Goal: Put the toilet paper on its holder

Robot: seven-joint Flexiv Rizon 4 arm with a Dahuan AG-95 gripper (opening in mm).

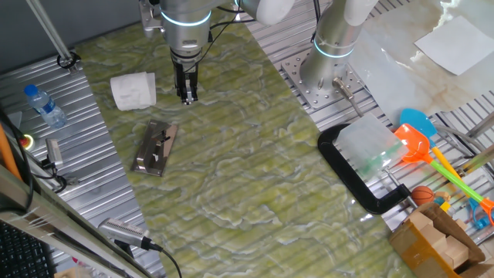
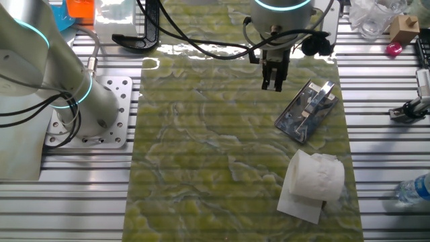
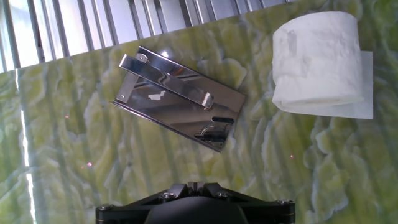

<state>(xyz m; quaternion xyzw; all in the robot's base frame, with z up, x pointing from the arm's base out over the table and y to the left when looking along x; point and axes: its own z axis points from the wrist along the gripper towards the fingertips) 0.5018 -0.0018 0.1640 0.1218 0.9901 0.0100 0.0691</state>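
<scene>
The toilet paper [image 1: 133, 89] is a white roll lying on its side on the green marbled mat, with a loose sheet under it. It also shows in the other fixed view [image 2: 312, 178] and at the hand view's top right [image 3: 318, 59]. The holder [image 1: 155, 147] is a shiny metal plate with a bar along its middle, lying flat on the mat [image 2: 306, 111] [image 3: 177, 96]. My gripper [image 1: 187, 94] [image 2: 273, 82] hangs above the mat, just right of the roll and beyond the holder. Its fingers are together with nothing between them [image 3: 194, 185].
A big black C-shaped clamp [image 1: 363, 181] lies at the mat's right edge beside a second arm's base [image 1: 332, 73]. A water bottle [image 1: 44, 106] stands on the ribbed table at left. Coloured toys [image 1: 421, 139] and a cardboard box [image 1: 436, 239] crowd the right side.
</scene>
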